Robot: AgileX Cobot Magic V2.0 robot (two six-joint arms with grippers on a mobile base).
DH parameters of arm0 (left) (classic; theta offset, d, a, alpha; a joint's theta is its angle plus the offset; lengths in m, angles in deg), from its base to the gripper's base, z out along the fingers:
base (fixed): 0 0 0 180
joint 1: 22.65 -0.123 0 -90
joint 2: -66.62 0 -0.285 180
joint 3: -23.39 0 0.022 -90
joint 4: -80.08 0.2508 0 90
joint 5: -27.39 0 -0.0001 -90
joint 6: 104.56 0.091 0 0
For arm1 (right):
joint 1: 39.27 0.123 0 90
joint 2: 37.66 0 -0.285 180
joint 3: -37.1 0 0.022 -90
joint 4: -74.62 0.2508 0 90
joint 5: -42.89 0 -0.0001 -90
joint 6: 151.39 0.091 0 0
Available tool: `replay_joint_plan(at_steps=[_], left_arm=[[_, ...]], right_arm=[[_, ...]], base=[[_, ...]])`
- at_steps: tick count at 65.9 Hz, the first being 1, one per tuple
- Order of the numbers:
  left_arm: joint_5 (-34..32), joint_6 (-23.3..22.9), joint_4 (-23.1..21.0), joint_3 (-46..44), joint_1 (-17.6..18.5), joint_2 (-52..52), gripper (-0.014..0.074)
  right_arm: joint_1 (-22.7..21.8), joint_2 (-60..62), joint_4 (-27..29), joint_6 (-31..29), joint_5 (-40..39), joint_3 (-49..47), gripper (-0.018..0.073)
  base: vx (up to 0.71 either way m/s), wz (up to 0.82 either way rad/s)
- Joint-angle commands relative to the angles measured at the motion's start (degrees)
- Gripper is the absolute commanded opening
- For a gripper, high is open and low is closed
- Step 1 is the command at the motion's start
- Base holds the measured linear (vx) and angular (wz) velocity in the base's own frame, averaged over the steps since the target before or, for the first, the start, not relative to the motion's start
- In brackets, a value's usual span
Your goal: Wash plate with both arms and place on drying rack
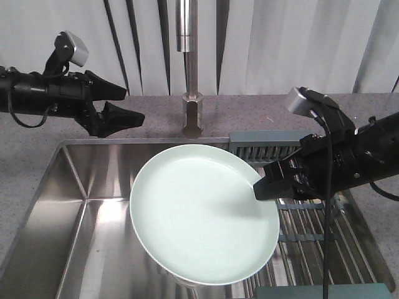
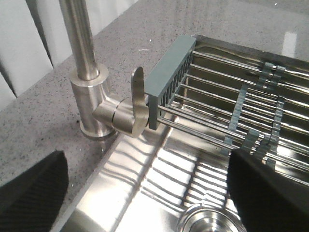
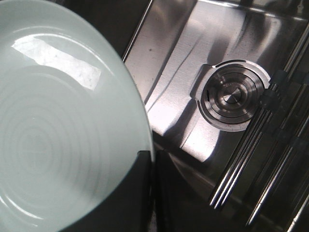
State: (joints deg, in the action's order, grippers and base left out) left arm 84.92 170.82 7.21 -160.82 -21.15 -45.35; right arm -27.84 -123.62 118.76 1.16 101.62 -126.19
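the right pincer (image 1: 264,185) is pinching the right edge of the plate (image 1: 199,212) and holds it tilted in the air over the sink (image 1: 68,205), just left of the rack (image 1: 308,218). its lower finger is hidden under the plate, so the hold is probably firm, but that is judged from the top side alone. the left pincer (image 1: 128,106) hangs spread and empty above the counter (image 1: 249,112), near the tap (image 1: 192,93) and well apart from the plate. no water shows at the tap.

the step in hand looks like the washing itself, with the plate held ready above the drain (image 3: 231,94). the next move likely calls for the left pincer to reach the lever (image 2: 138,104) or the plate's free edge, with care, since a wet glossy rim could slip.

the plate is round, shallow and pale mint green. it is glossy, with faint rings and no dirt that can be seen.
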Motion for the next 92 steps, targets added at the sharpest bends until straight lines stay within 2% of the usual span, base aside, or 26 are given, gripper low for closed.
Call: replay_joint_plan(at_steps=[1, 27, 52, 77, 92], left_arm=[[1.7, 0.8, -5.0, -4.9, 1.9, -0.3, 0.0627], [0.5, 0.9, -4.5, -18.9, 9.4, -11.1, 0.0624], [-2.2, 0.8, -4.6, -24.5, 12.1, -17.7, 0.061], [7.9, 2.6, -4.5, -24.4, 12.2, -18.0, 0.0585], [13.2, 2.0, -2.5, -24.4, 12.2, -18.0, 0.0585]], right_arm=[[-0.2, 1.8, 2.8, -0.2, -1.0, -1.4, -0.0009], [-0.2, 1.8, 2.8, -0.2, -1.0, -1.4, -0.0009], [-0.2, 1.8, 2.8, -0.2, -1.0, -1.4, -0.0009], [-0.2, 1.8, 2.8, -0.2, -0.9, -1.4, -0.0009], [-0.2, 1.8, 2.8, -0.2, -0.9, -1.4, -0.0009]], base=[[0.0, 0.0], [0.0, 0.0], [0.0, 0.0], [0.0, 0.0], [0.0, 0.0]])
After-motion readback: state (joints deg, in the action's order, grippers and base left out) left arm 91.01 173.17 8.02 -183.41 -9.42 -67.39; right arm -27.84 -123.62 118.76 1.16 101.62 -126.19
